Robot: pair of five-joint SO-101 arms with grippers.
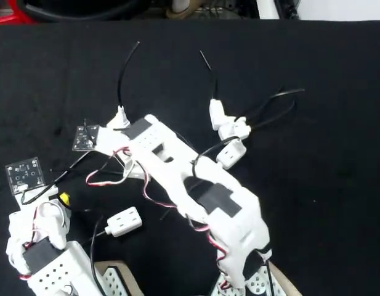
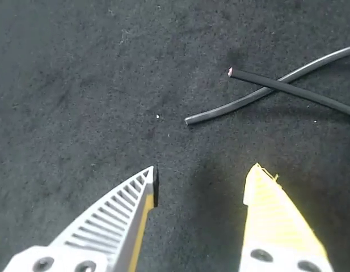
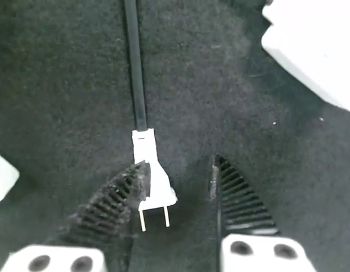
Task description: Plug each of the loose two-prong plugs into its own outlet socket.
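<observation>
Lighting: even and diffuse, from overhead.
Bench [image 1: 337,123]: matte black cloth, no glare; its nap reads grey in both wrist views.
High view: white arm [image 1: 177,166] shells bright, nearly washed out against the dark cloth.
Left wrist view: soft dark shadow on the cloth between the spread fingers of the left end effector [image 2: 204,170]; faint shadows beside the cords [image 2: 277,85].
Right wrist view: two-prong plug [image 3: 153,181] brightly lit, with a faint shadow beside it.
</observation>
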